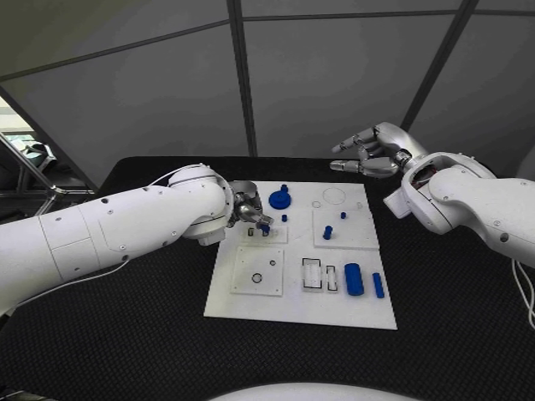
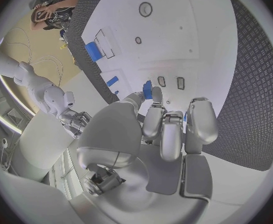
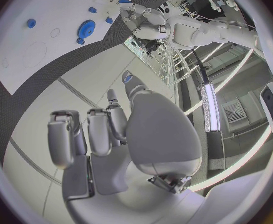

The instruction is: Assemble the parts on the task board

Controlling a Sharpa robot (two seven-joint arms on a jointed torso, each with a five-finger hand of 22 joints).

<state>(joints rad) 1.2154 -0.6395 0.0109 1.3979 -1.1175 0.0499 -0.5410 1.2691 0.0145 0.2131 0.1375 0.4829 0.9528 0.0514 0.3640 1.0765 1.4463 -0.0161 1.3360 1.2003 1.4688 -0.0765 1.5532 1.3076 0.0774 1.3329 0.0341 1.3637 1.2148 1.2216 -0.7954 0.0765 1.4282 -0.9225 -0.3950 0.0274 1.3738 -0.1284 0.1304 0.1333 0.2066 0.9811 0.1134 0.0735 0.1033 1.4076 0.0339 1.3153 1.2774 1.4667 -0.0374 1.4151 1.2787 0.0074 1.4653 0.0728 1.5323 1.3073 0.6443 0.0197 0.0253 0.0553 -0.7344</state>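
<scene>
The white task board (image 1: 298,305) lies mid-table. My left hand (image 1: 250,215) hovers over its near-left upper area and pinches a small blue part (image 1: 264,225) between thumb and a finger. The left wrist view has that part (image 2: 148,89) just left of two small rectangular slots (image 2: 161,81) in the board (image 2: 174,25). My right hand (image 1: 370,154) is raised beyond the board's far right corner, fingers apart, holding nothing. A blue gear (image 1: 278,199), short blue pegs (image 1: 327,232), a blue cylinder (image 1: 354,279) and a thin blue bar (image 1: 377,285) sit on the board.
Black table mat (image 1: 461,301) surrounds the board. An inset plate with round holes (image 1: 258,271) and two rectangular cut-outs (image 1: 311,273) are at the board's near half. In the right wrist view, the blue gear (image 3: 86,28) and my own hand (image 3: 105,134) are visible.
</scene>
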